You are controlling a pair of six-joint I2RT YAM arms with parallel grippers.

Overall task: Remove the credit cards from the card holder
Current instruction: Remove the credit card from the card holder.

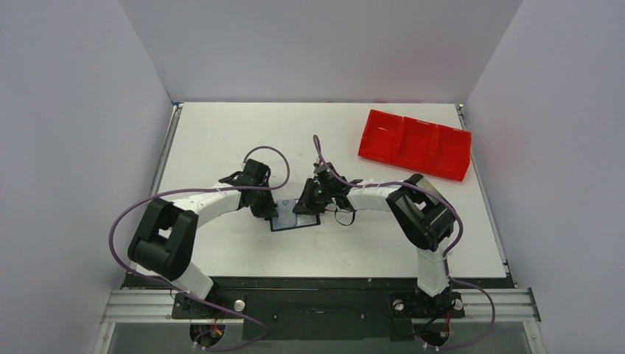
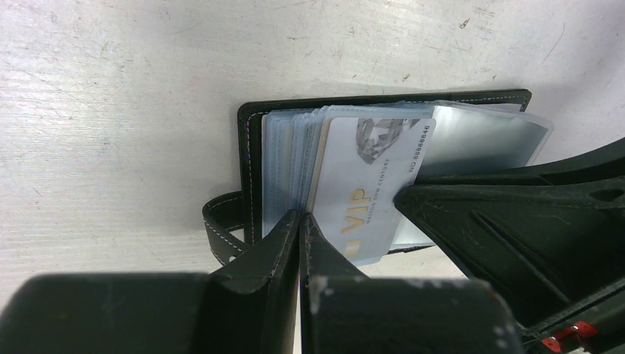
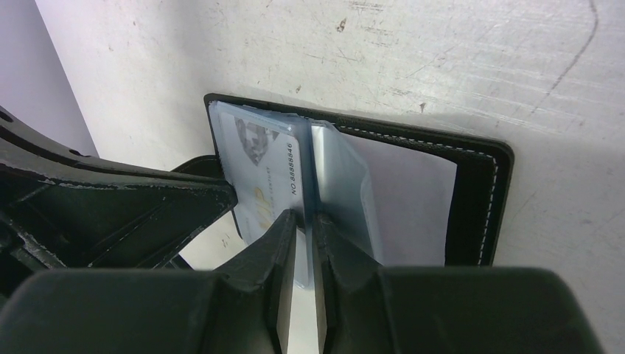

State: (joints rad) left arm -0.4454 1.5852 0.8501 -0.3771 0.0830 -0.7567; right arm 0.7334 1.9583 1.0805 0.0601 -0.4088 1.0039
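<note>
Red tray [image 1: 416, 144] sits at the far right of the desk [image 1: 221, 133], angled, well apart from both arms, nothing in its way. Purple cables [image 1: 118, 221] loop off each arm. White walls on three sides.

Card holder [image 1: 295, 222] lies open and flat at mid desk, between the two tools. Black cover with light stitching, clear sleeves [image 2: 486, 136] fanned out across it, closing strap [image 2: 221, 228] sticking out at one side. Silver-grey card [image 2: 368, 192] with gold "VIP" print and a number lies skewed on the sleeve stack, partly out. Other cards can't be made out under the sleeves.

Left tool [image 2: 301, 219]: fingers pressed together, tip down at the edge of the sleeve stack near the stitched outer edge. Can't tell if anything thin is caught between them.

Right tool [image 3: 304, 217]: fingers almost together, just a slit, pinching the edge of the silver-grey card along with an upright clear sleeve leaf. In the left wrist view its dark finger touches the card's edge and hides part of the holder.

Arms: both elbows out to the sides, forearms reaching in toward mid desk, wrists tipped down, and the tools meet just beside each other over the holder.
</note>
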